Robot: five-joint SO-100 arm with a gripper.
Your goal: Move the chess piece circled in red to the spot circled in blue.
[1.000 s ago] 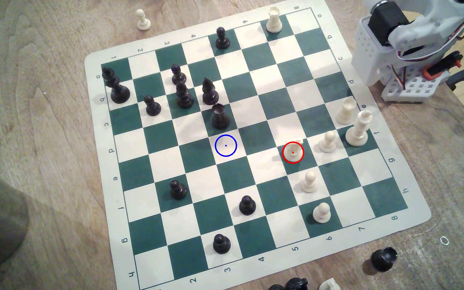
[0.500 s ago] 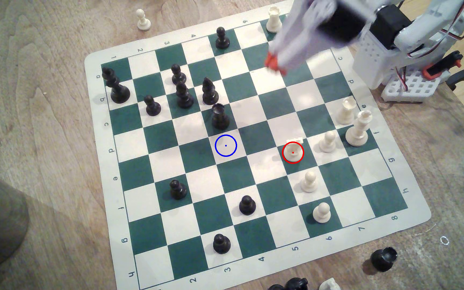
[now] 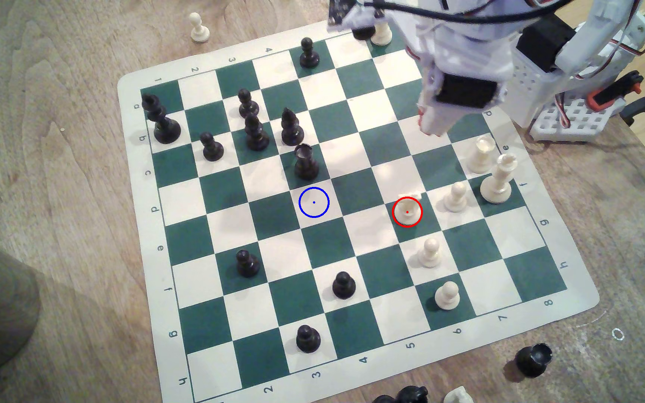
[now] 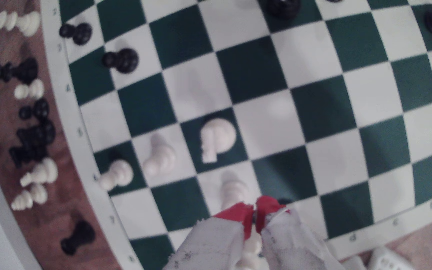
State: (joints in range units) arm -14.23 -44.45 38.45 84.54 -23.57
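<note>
The chess piece circled in red (image 3: 407, 211) is a small cream piece with a notched top, standing on a green square right of the board's middle in the exterior view. In the wrist view this piece (image 4: 217, 140) stands some way ahead of my fingertips. The spot circled in blue (image 3: 314, 202) is a bare cream square about two squares to its left in the exterior view. My gripper (image 3: 429, 128) hangs above the board's far right part, well beyond the circled piece. The gripper's (image 4: 255, 209) red-tipped fingers meet, with nothing held.
Cream pawns (image 3: 456, 197) (image 3: 429, 252) (image 3: 447, 295) crowd the circled piece's right and near sides. A cream rook (image 3: 482, 153) and a tall cream piece (image 3: 499, 178) stand by the right edge. A black rook (image 3: 305, 161) stands just beyond the blue ring. The arm's base (image 3: 569, 116) is off-board.
The arm unfolded from its base out over the board. In the last half second the gripper came lower and nearer the circled piece. No piece has moved.
</note>
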